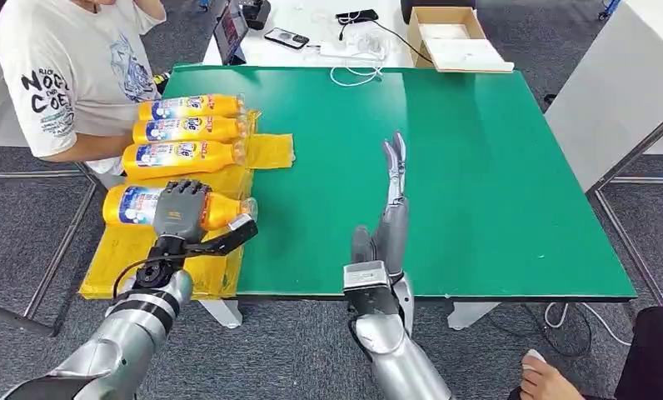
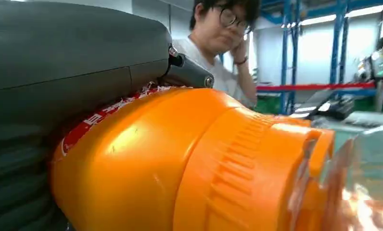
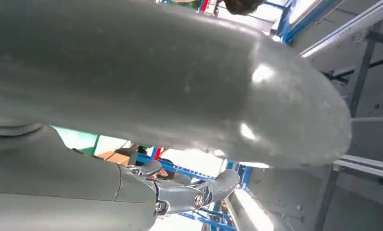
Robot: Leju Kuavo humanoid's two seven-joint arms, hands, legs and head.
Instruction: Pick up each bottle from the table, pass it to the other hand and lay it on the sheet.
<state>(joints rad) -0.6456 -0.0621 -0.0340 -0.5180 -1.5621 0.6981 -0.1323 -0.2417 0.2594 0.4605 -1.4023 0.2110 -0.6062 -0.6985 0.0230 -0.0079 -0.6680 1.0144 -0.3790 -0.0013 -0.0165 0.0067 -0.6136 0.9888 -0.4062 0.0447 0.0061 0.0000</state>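
Your left hand (image 1: 181,210) is grasping the orange plastic bottle (image 1: 128,205) over the yellow sheet (image 1: 116,254), not yet touching it. Your right hand (image 1: 392,196) is hovering released, fingers straight, above the green table (image 1: 495,167).

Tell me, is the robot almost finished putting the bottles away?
Nearly. Three bottles already lie on the yellow sheet. The left hand holds a fourth bottle over the sheet, not yet let go. The right hand is empty, and the green table has no bottles waiting.

Green-topped table (image 1: 495,167) on grey carpet floor (image 1: 28,242), white table (image 1: 311,25) behind, blue racking (image 2: 336,43) beyond
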